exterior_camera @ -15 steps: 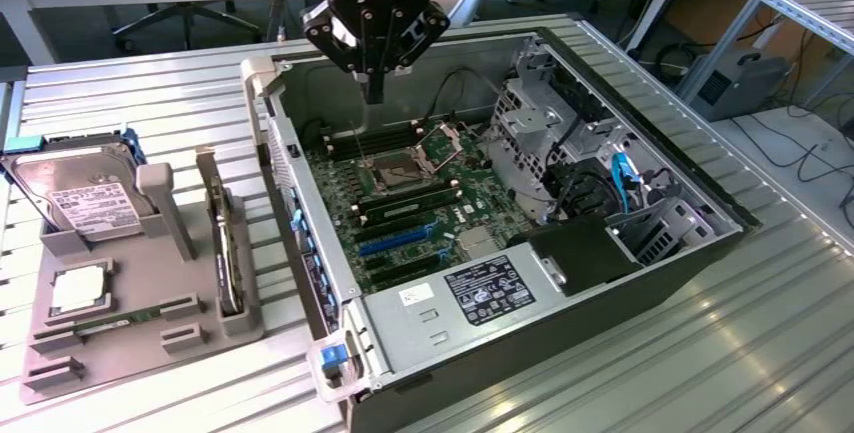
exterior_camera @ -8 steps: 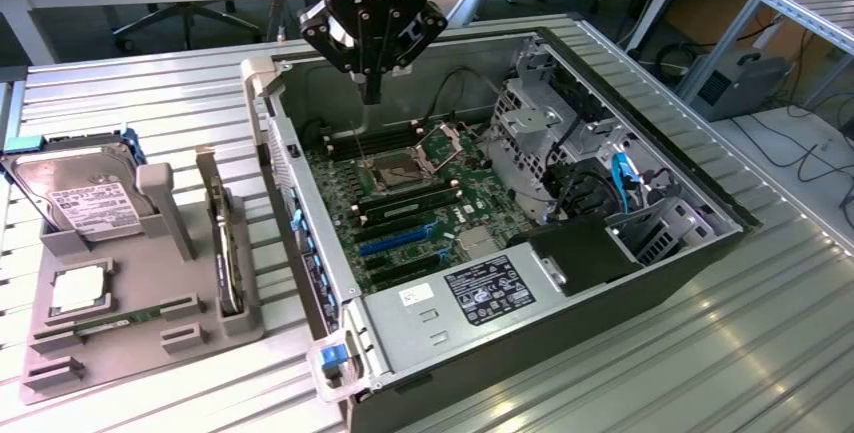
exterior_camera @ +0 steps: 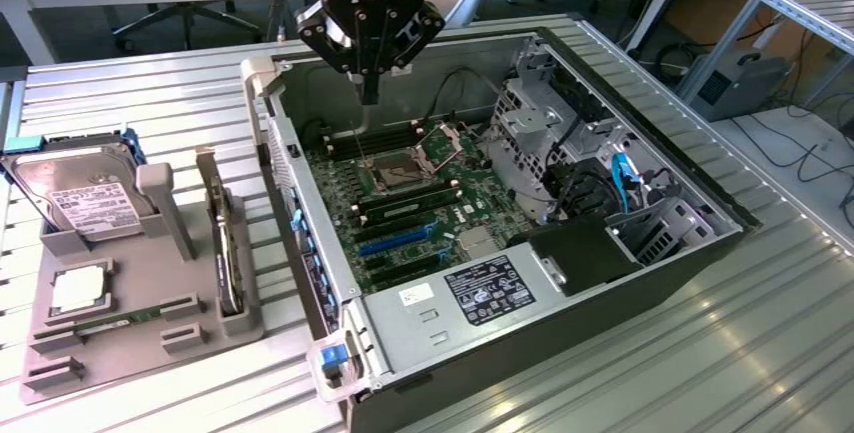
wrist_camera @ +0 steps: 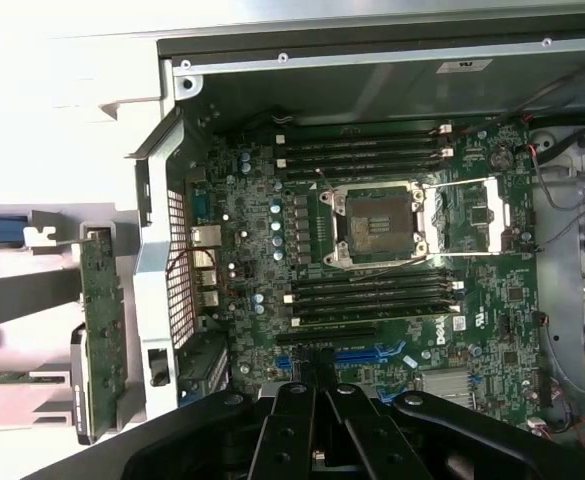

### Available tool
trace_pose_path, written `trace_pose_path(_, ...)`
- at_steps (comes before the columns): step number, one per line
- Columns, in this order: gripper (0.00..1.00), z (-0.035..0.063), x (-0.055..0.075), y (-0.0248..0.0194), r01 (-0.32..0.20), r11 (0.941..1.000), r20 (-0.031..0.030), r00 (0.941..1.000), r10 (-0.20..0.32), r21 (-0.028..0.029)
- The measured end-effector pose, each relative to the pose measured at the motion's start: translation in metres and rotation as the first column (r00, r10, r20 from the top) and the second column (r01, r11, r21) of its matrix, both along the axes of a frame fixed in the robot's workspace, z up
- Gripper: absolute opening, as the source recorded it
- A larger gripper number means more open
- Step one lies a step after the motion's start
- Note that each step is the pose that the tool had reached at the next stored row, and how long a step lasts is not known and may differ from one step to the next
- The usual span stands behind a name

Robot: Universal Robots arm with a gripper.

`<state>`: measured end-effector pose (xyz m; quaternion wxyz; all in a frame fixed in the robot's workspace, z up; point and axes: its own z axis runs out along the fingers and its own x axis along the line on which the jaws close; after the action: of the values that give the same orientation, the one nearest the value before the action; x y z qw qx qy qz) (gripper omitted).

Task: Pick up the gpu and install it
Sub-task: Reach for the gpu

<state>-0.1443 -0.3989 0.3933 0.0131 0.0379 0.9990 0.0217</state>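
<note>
A hard drive (exterior_camera: 87,203) leans in a grey rack (exterior_camera: 127,358), well out from the computer case (exterior_camera: 304,228). The gpu (exterior_camera: 235,253) stands on edge in that rack, just beside the case wall, which stands between it and the motherboard (exterior_camera: 427,203). Over the case hangs the gripper (exterior_camera: 370,96), pinched narrow and empty.

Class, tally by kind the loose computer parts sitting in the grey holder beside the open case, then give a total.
hard drive: 1
gpu: 1
processor chip: 1
memory stick: 1
Total: 4
</note>
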Motion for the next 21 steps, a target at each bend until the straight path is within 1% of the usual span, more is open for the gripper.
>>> trace_pose_path(21, 0.11, 0.0, -0.0042, 0.0, 0.0, 1.0, 0.0, 1.0, 0.0, 0.0)
